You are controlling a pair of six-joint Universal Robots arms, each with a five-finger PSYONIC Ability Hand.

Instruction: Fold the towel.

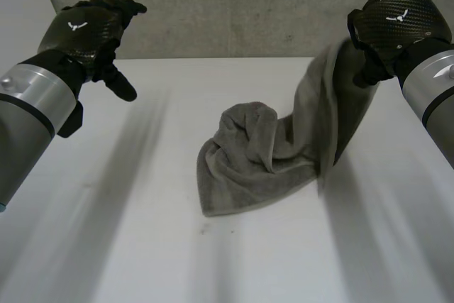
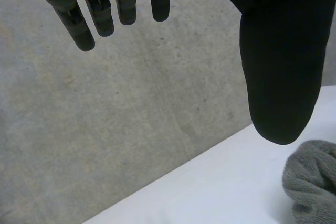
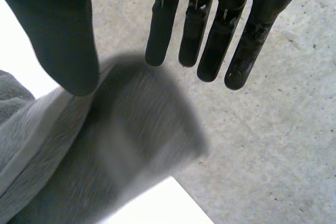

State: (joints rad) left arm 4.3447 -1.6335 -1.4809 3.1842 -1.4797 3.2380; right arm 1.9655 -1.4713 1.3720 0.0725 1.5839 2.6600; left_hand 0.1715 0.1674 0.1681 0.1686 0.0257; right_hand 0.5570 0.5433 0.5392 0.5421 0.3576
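Left hand (image 1: pixel 89 30): raised over the table's far left part, well apart from the towel; fingers straight and spread, thumb held away, holding nothing.
Right hand (image 1: pixel 397 23): raised at the far right; fingers straight and close side by side, thumb apart from them, nothing pinched.
Towel (image 1: pixel 248 168): grey, bunched mid-table, right of centre; one end rises in a strip to just under the right hand, between thumb and fingers. Whether they touch, cannot tell.
Table (image 1: pixel 142 211): white.
Wall (image 1: pixel 234 5): grey concrete, behind the table's far edge.
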